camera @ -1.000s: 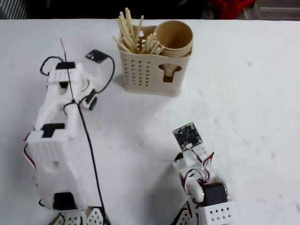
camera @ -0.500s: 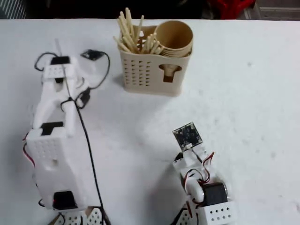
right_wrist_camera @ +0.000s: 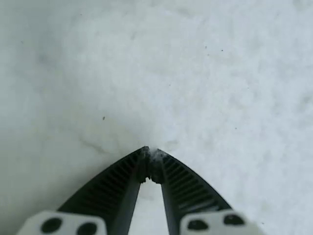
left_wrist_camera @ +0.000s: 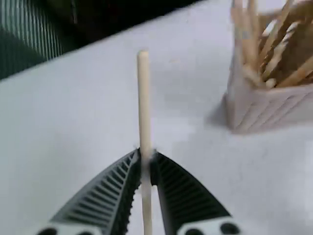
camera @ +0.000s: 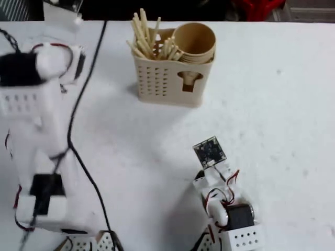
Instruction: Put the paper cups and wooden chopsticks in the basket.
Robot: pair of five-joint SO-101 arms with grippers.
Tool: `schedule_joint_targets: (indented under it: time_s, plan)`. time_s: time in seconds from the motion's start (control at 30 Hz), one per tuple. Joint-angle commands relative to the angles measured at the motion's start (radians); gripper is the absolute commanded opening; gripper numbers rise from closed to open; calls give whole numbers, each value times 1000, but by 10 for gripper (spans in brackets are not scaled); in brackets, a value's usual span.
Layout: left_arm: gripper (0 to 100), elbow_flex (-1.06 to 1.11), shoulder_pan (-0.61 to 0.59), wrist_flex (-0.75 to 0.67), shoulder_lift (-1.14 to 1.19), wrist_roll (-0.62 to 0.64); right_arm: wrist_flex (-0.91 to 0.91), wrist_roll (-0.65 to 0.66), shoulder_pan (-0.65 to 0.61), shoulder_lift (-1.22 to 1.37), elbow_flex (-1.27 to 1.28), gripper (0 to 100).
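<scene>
A cream perforated basket (camera: 170, 78) stands at the back middle of the white table; it holds several wooden chopsticks (camera: 146, 36) and stacked paper cups (camera: 194, 41). In the left wrist view my left gripper (left_wrist_camera: 145, 159) is shut on one wooden chopstick (left_wrist_camera: 143, 107), which sticks out past the fingertips above the table, with the basket (left_wrist_camera: 264, 105) off to one side. The left arm (camera: 36, 120) rises at the table's left side. My right gripper (right_wrist_camera: 149, 156) is shut, empty, tips down on the bare table; the right arm (camera: 222, 201) sits folded at the front.
A black cable (camera: 84, 120) trails along the left arm. The table's far edge (camera: 261, 22) runs behind the basket, with dark clutter beyond. Open white tabletop (camera: 282, 115) lies to the right of the basket.
The left arm has lifted up and swung back toward the table's far left corner, away from its low spot beside the basket. The right arm has kept still.
</scene>
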Motion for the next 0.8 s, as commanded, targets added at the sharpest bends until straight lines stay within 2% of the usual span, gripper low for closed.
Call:
schedule_joint_targets:
  time_s: [0.0,0.1,0.23,0.43,0.77]
  plan:
    - [21,-187,173,-94,-102,129,12,-3,-1,-7,8,20]
    - [21,-273,282,-187,-101,181,12,-3,-2,-7,8,20]
    - [22,-229,360,-400,-99,273,12,-3,1,-7,8,20]
    - [23,-81,364,-713,-99,341,12,-3,-1,-7,8,20]
    - [23,187,363,-1049,-99,371,12,-3,-1,-7,8,20]
